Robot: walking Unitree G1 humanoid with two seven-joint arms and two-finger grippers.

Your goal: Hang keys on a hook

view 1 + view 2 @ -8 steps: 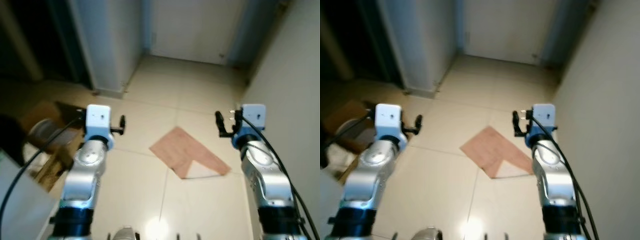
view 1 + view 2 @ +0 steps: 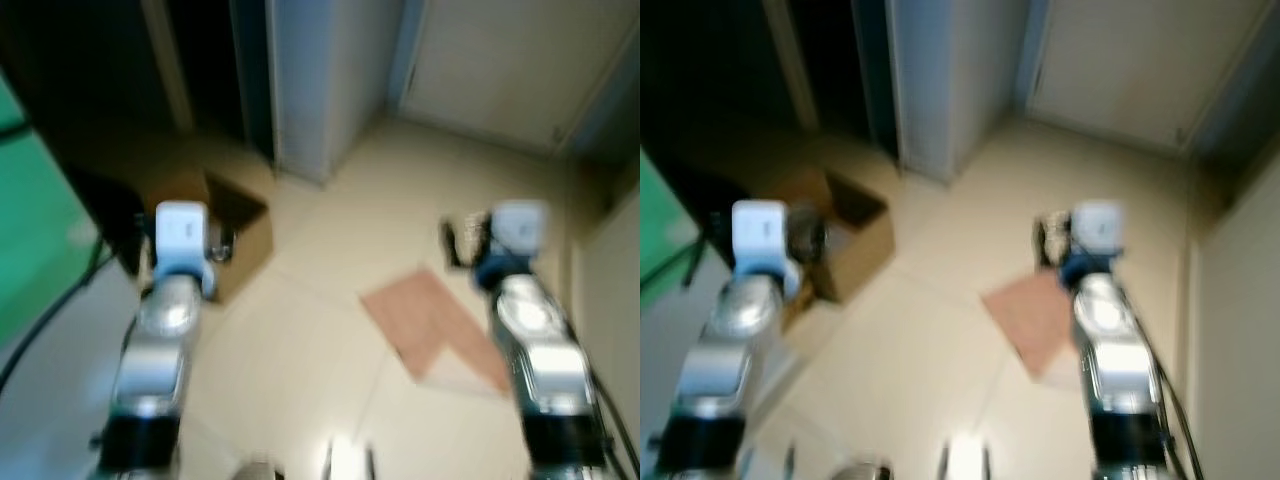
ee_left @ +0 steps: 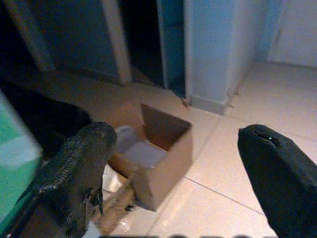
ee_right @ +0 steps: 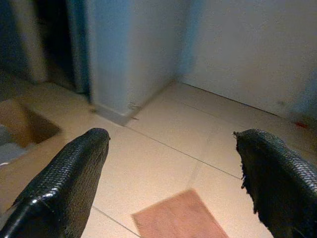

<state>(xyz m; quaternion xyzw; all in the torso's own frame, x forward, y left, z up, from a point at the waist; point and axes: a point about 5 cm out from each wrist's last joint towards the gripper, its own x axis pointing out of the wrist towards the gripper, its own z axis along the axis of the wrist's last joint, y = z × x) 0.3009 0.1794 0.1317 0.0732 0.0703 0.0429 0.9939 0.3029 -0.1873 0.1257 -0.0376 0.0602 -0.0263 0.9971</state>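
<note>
Ahead, an open cardboard box has shifted rightward in the now-blurred head views.

Blurred picture here, looking down at a pale tiled floor. Both silver arms reach forward, the left arm at 8 o'clock, the right arm at 4 o'clock. An open cardboard box sits at 10 o'clock just beyond the left arm. A pinkish sheet lies flat on the tiles, beside the right arm. A pale door stands at 1 o'clock, a dark opening at 11.
</note>
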